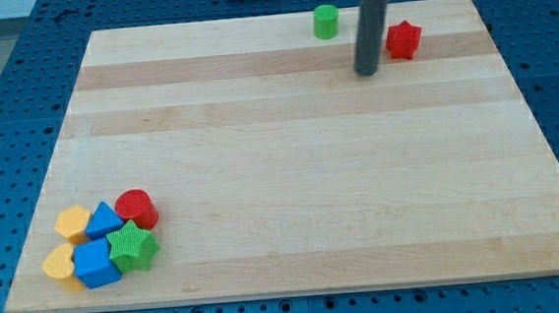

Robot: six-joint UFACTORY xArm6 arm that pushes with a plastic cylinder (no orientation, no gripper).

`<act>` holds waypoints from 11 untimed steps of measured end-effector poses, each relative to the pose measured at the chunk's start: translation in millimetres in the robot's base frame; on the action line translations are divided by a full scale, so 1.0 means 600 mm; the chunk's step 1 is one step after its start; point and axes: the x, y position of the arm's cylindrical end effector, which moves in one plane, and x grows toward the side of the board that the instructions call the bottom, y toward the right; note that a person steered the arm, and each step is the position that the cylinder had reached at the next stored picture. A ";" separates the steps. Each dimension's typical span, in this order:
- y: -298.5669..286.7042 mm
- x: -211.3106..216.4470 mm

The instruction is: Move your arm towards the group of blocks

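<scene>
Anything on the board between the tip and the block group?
No. In the camera view, only bare board lies between my tip and the group; the green cylinder and red star sit off that line.

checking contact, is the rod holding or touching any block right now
Nothing is held. My tip stands free on the wooden board, between the green cylinder block and red star block.

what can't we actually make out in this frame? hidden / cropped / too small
- My tip: whether it touches the board or the red star block is unclear; they sit close.
- The rod's upper part and the arm are cut off by the view's top.
- In the group at the view's bottom left, the green star block partly covers the blue cube; the yellow block is partly covered too.
</scene>
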 end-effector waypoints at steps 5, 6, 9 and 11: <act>-0.165 0.274; -0.223 0.368; -0.354 0.452; -0.413 0.453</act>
